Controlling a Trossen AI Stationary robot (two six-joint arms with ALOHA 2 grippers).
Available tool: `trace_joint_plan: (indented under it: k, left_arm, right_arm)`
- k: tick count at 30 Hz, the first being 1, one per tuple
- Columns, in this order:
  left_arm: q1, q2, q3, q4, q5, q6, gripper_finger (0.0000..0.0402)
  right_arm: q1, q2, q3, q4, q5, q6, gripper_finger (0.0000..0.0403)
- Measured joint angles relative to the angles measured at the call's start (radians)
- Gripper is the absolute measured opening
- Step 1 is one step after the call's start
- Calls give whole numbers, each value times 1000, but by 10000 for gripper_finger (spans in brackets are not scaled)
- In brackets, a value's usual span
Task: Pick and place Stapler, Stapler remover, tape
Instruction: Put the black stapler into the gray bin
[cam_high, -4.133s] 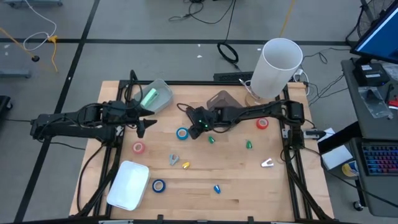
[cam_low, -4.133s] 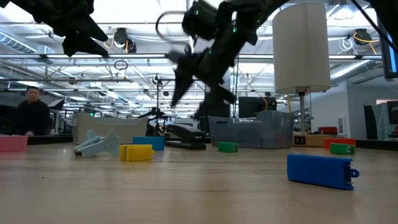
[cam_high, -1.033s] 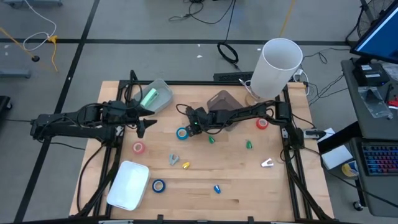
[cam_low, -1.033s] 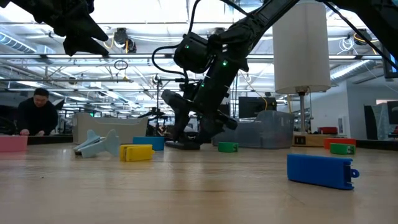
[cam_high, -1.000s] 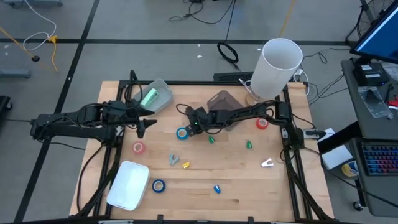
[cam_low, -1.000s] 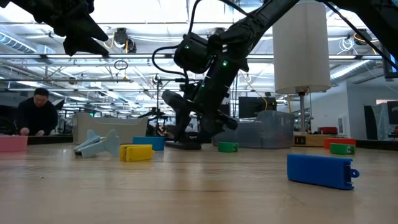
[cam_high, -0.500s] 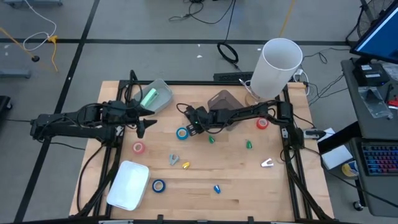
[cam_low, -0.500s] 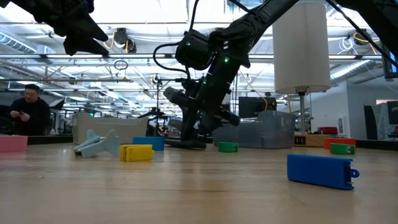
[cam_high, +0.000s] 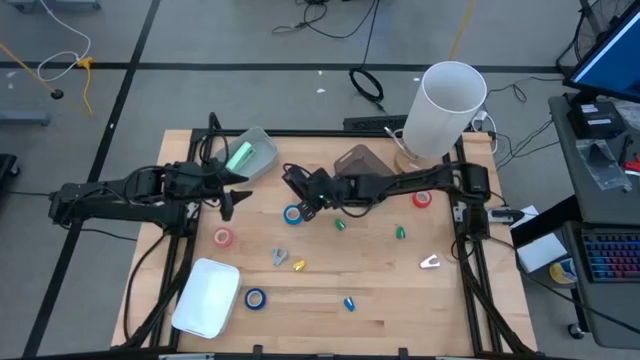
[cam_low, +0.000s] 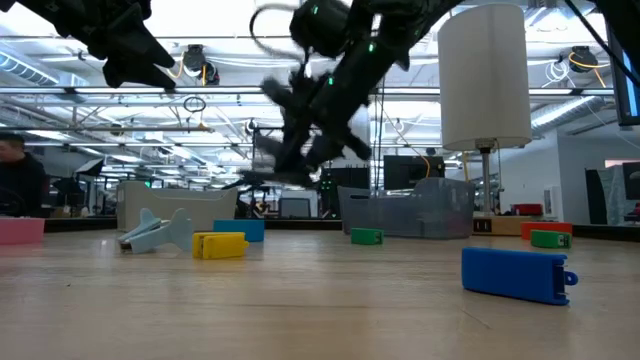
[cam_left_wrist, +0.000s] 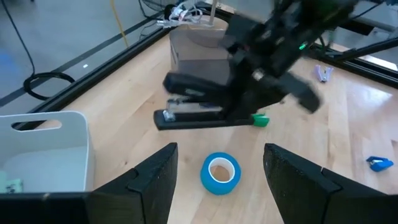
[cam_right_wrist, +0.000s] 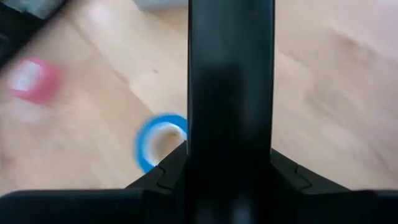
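The black stapler (cam_left_wrist: 194, 111) hangs above the table's middle, over a blue tape roll (cam_high: 292, 214). My right gripper (cam_left_wrist: 258, 78) is shut on it. My left gripper (cam_left_wrist: 217, 186) stands open at the table's left, above the boards, with nothing between its fingers. Another blue tape roll (cam_high: 255, 298), a pink one (cam_high: 222, 237) and a red one (cam_high: 422, 199) lie flat on the table. Small stapler removers lie scattered about: grey (cam_high: 279, 257), yellow (cam_high: 298, 265), green (cam_high: 340, 224), blue (cam_high: 349, 303). My right gripper pinches the stapler between its two fingers by its long sides (cam_right_wrist: 200, 146), at the end nearest the wrist. The fingers slant down from the table's right and lie along the stapler, which sticks out beyond them. The stapler (cam_low: 262, 178) is lifted clear and roughly level.
A clear bin (cam_high: 250, 155) with something green in it stands at the far left, a grey bin (cam_high: 357, 160) at the far middle and a white bin (cam_high: 207, 297) at the near left. A lamp with a tall white shade (cam_high: 448, 105) stands at the far right corner.
My right gripper has risen and rolled a little, taking the stapler with it. The stapler lay on the table a second ago and now hangs clear above it. The blue tape roll beneath has stayed where it was.
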Motion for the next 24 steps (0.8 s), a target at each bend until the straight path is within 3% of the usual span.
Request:
trace_joint_plan:
  k: [8, 15, 20, 24]
  left_arm:
    - [-1, 40, 0, 199, -11, 7, 234]
    - [-12, 176, 1, 409, 8, 100, 234]
    - [-21, 282, 67, 356, 5, 139, 234]
    - [-24, 370, 167, 252, -30, 207, 234]
  right_arm:
    - [7, -51, 21, 17, 0, -159, 123]
    - [24, -50, 113, -93, 21, -335, 123]
    - [27, -47, 126, -217, 105, -422, 123]
    - [25, -49, 136, -272, 111, -476, 123]
